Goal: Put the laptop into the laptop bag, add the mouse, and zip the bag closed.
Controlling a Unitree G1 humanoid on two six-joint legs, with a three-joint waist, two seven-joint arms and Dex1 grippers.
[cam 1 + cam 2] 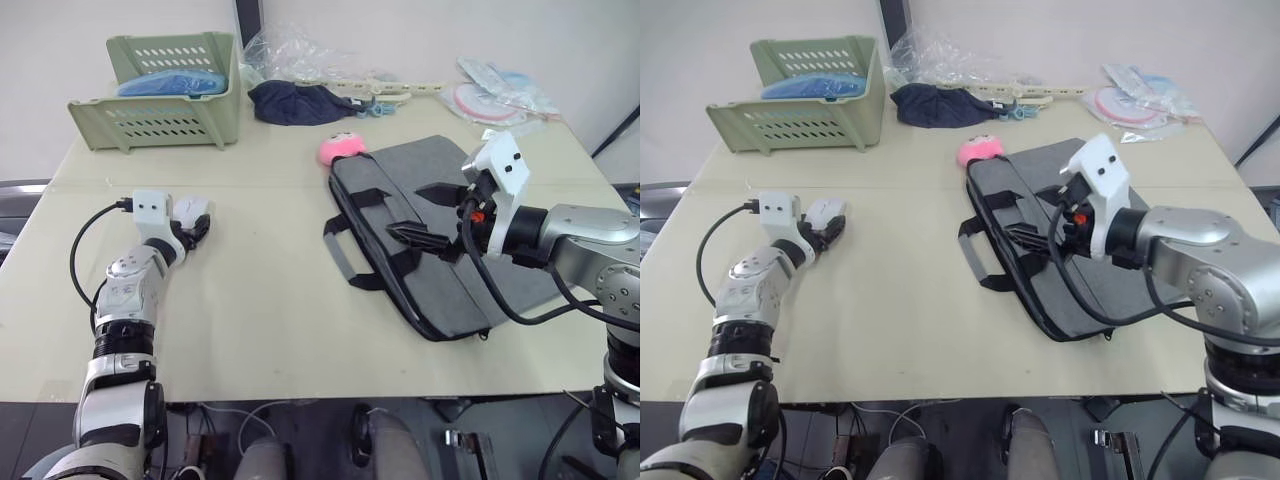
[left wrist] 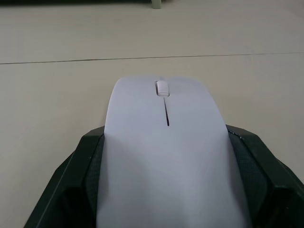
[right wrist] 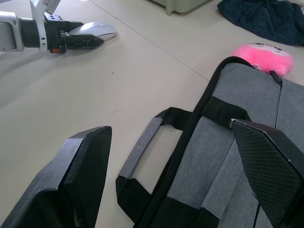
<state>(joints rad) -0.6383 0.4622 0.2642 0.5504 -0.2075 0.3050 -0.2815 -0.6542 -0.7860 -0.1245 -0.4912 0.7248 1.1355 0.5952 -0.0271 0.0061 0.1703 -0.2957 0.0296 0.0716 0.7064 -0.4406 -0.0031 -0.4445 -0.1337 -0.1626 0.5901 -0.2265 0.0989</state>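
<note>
Left wrist view: my left gripper (image 2: pixel 164 190) has its two black fingers (image 2: pixel 80 171) closed against the sides of the mouse (image 2: pixel 164 142), the white shell filling the gap between them, scroll wheel at the end away from the camera. From the head camera I see that same mouse (image 1: pixel 190 212) low on the beige table (image 1: pixel 260 300), on my left side and well apart from the laptop bag (image 1: pixel 440 235). The grey bag lies flat on my right half of the table, black handles splayed toward the middle, its zipper edge facing left. My right gripper (image 1: pixel 432 215) hangs over the bag's handle area with its fingers spread wide; the right wrist view shows one finger (image 3: pixel 71 180) over bare table and the other over grey fabric. A pink plush (image 1: pixel 341 149) touches the bag's far corner. A dark navy cloth (image 1: pixel 297 102) and a green basket (image 1: pixel 165 90) sit along the far edge.
</note>
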